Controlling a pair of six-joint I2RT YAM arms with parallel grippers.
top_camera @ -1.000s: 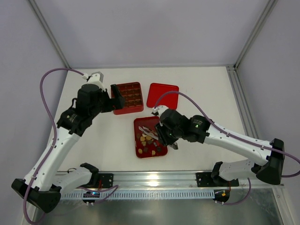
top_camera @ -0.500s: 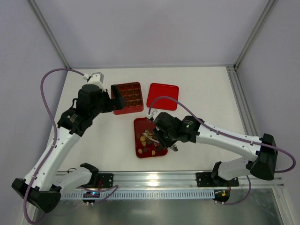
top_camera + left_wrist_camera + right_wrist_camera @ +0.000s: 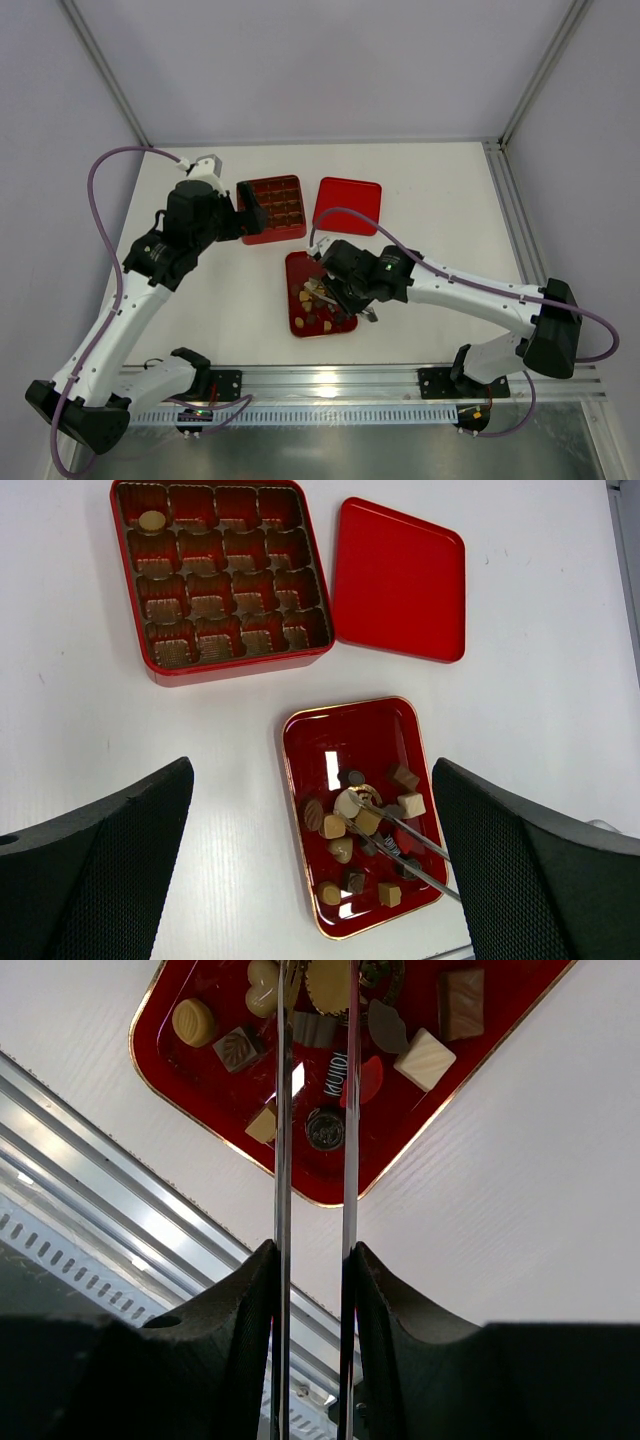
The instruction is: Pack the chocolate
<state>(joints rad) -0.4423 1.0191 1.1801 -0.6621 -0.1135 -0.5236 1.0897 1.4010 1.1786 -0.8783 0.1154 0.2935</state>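
Note:
Several small chocolates (image 3: 340,825), cream, tan and dark brown, lie loose in a shallow red tray (image 3: 350,730). My right gripper (image 3: 315,1260) is shut on long metal tweezers (image 3: 283,1110). Their tips reach into the tray and flank a round cream piece (image 3: 325,980). One round chocolate (image 3: 152,520) sits in a corner cell of the red compartmented box (image 3: 230,665). My left gripper (image 3: 315,880) is open and empty, high above the table. In the top view it hovers by the box (image 3: 272,208), and the tweezers (image 3: 320,290) are over the tray (image 3: 300,262).
The flat red lid (image 3: 398,580) lies right of the box, also in the top view (image 3: 347,204). The metal rail (image 3: 120,1200) runs along the table's near edge, close below the tray.
My right arm has moved down and the tweezers have pushed further in among the chocolates. The left arm has not moved.

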